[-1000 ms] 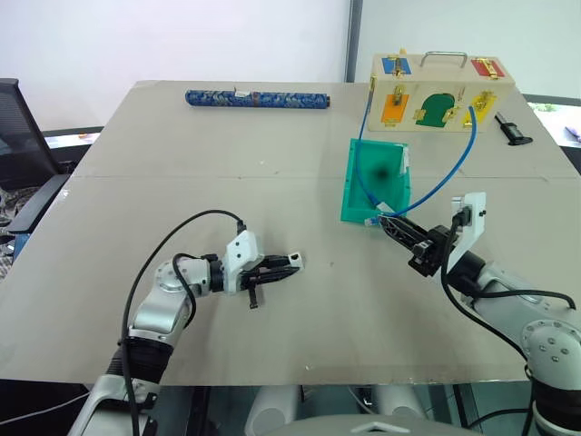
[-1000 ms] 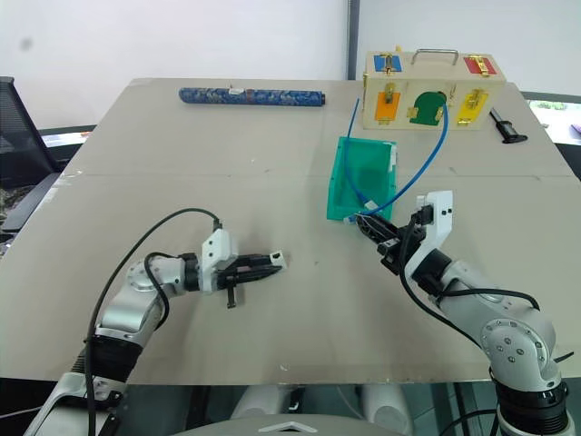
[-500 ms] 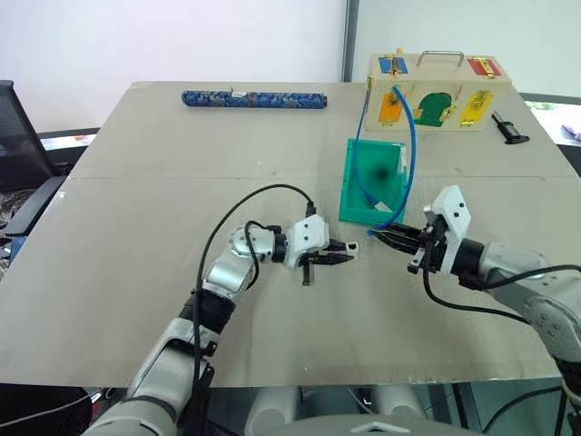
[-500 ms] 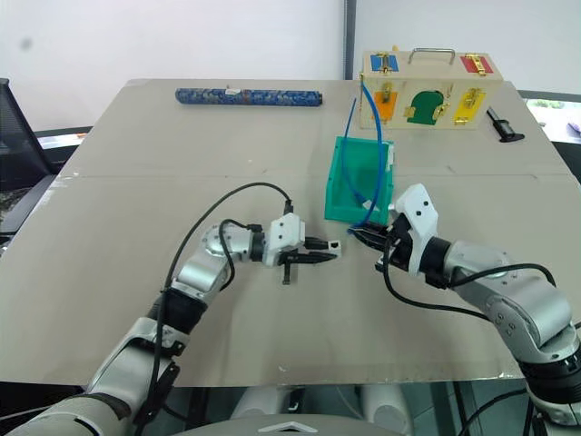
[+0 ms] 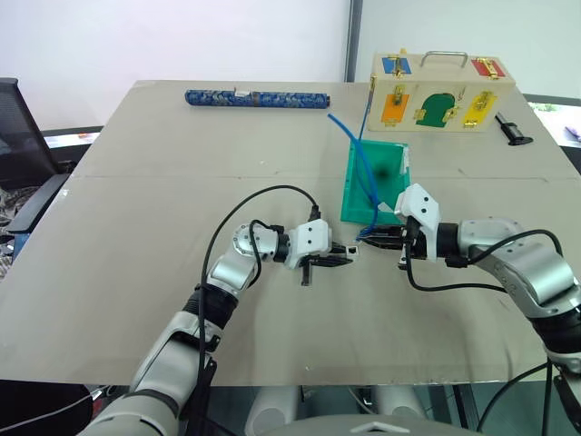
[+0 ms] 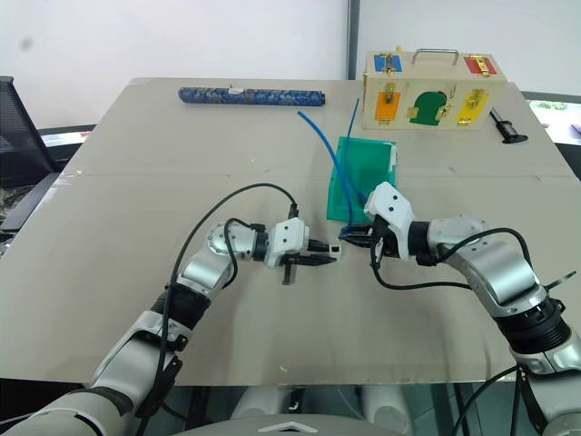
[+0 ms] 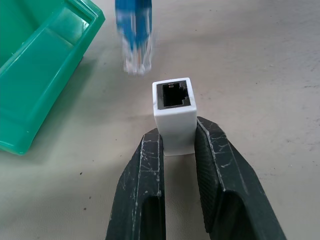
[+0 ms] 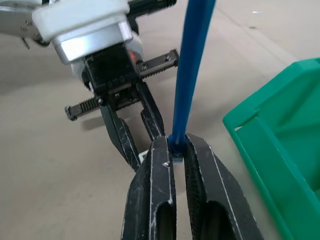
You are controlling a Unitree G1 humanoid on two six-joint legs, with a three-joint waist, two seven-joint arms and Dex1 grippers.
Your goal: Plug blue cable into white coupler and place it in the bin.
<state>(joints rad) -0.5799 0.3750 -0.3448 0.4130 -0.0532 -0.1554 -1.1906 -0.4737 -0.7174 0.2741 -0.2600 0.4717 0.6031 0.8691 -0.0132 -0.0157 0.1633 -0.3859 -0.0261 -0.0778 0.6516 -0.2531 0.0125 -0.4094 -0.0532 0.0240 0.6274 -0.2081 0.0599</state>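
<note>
My left gripper (image 7: 175,137) is shut on the white coupler (image 7: 173,117), a small white cube whose dark socket faces away from the wrist. It hovers just in front of the teal bin (image 5: 350,182). My right gripper (image 8: 175,145) is shut on the plug end of the blue cable (image 5: 349,134). The clear plug (image 7: 136,57) sits a short way off the socket, a little to one side, not inserted. The two grippers point at each other, tips almost meeting (image 6: 340,241). The cable's free end arcs up and back over the table.
A wooden box with coloured latched doors (image 5: 442,82) stands at the back right, with a black tool (image 5: 513,132) beside it. A second blue cable (image 5: 366,113) runs from that box into the bin. A blue patterned roll (image 5: 257,98) lies at the far edge.
My left gripper carried the coupler rightward to the bin's front, then held still. My right gripper swung left toward it with the plug, and the cable's free end swept left.
</note>
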